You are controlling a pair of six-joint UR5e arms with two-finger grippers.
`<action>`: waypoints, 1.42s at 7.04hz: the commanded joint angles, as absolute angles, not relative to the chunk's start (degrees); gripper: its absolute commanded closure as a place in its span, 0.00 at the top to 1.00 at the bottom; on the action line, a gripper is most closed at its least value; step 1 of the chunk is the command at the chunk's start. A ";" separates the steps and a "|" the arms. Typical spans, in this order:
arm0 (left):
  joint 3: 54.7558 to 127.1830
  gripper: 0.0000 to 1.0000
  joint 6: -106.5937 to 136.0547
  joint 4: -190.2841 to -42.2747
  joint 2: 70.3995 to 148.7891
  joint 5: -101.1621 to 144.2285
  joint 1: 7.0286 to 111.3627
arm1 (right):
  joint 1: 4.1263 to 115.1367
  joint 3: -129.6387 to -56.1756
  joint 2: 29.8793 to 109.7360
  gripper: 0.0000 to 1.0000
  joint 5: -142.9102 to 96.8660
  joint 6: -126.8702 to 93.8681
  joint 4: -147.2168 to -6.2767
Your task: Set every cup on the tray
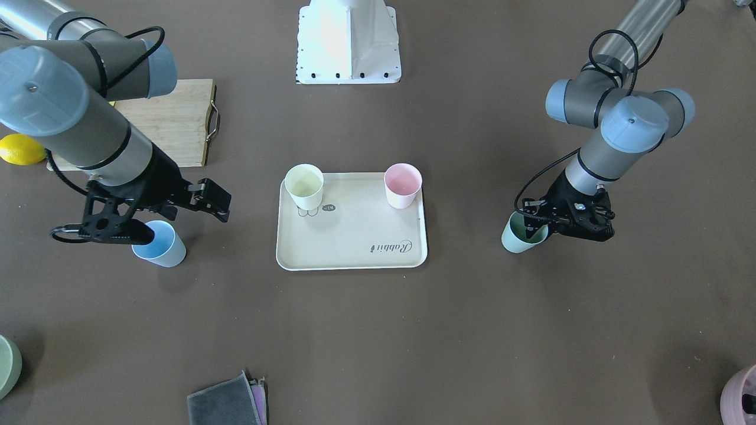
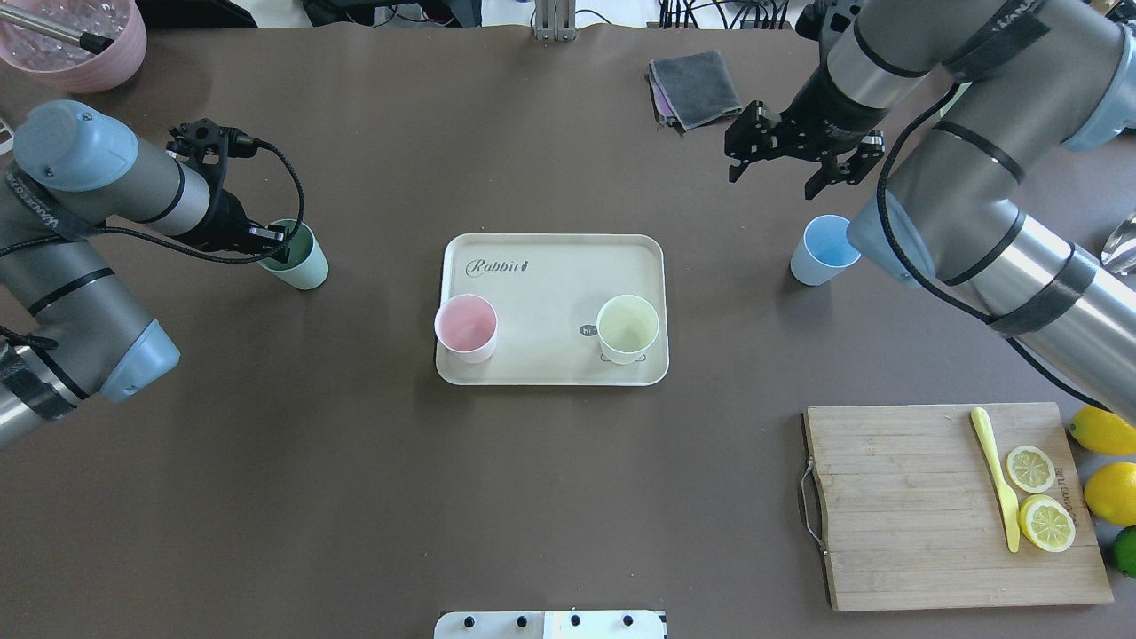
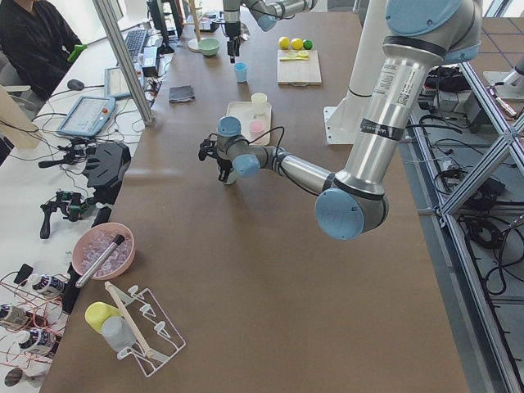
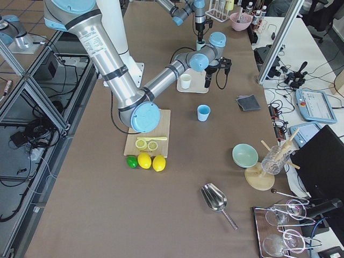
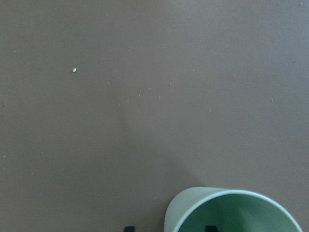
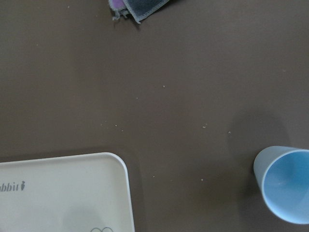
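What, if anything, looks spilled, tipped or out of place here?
Nothing stands out. The pink cup and yellow cup stand upright on the tray. The blue cup and mint-green cup stand upright on the table. The left pincer straddles the mint-green cup's rim, an ordinary grasp approach.

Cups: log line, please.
tray: pink cup, yellow cup | left hand: closing, straddling green cup rim | right hand: open, near blue cup

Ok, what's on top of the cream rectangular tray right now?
Two upright empty tumblers: a pale pink cup and a pale yellow cup. The yellow one covers part of a small drawing on the cream tray.
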State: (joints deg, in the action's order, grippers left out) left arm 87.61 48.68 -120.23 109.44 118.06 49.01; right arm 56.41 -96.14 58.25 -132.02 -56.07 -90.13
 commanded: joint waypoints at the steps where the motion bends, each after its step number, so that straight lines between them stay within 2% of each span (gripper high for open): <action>1: 87.98 0.00 49.31 -116.75 112.13 119.34 50.70 | 63.34 -95.72 63.78 1.00 -132.89 -42.25 -92.37; 3: 90.60 0.00 52.01 -105.53 119.40 121.03 51.59 | 64.51 -93.27 68.80 1.00 -131.40 -34.14 -91.50; 4: 91.05 0.00 54.55 -102.86 122.40 120.94 51.42 | 64.51 -90.47 68.56 1.00 -130.44 -33.14 -91.15; 6: 92.36 0.00 55.55 -100.73 123.83 120.94 51.33 | 62.77 -91.05 68.90 1.00 -130.60 -38.45 -88.78; 8: 92.81 0.00 57.46 -99.93 124.98 120.59 50.02 | 56.45 -90.88 68.99 1.00 -128.25 -48.48 -81.33; 10: 93.07 0.00 59.22 -99.84 125.85 120.59 49.31 | 53.01 -90.18 70.21 1.00 -124.29 -49.57 -80.86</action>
